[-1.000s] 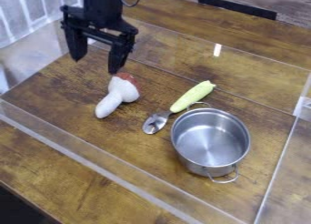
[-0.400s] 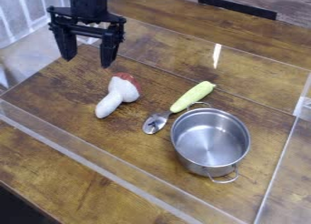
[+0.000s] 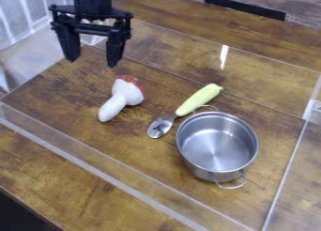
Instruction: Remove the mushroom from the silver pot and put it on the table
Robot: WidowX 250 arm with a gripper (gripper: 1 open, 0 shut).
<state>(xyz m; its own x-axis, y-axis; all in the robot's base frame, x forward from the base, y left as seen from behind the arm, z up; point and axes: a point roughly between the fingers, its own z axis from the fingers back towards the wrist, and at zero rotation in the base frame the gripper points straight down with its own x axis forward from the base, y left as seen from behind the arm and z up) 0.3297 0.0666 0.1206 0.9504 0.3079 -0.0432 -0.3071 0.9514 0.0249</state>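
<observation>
The mushroom (image 3: 119,99) lies on its side on the table (image 3: 75,131), cream stem toward the front left and reddish cap toward the back right. The silver pot (image 3: 216,146) stands empty at the right front, apart from the mushroom. My gripper (image 3: 90,54) hangs open above the table, behind and to the left of the mushroom, its two dark fingers spread wide with nothing between them.
The yellow-green corn-like handle of a small metal spoon lies just behind the pot, and its bowl rests at the pot's left. Clear acrylic walls (image 3: 138,192) edge the tabletop at the front and the right.
The open gripper has moved away from the mushroom, toward the back left and slightly up, and has rolled a little. The mushroom, pot and spoon have stayed put.
</observation>
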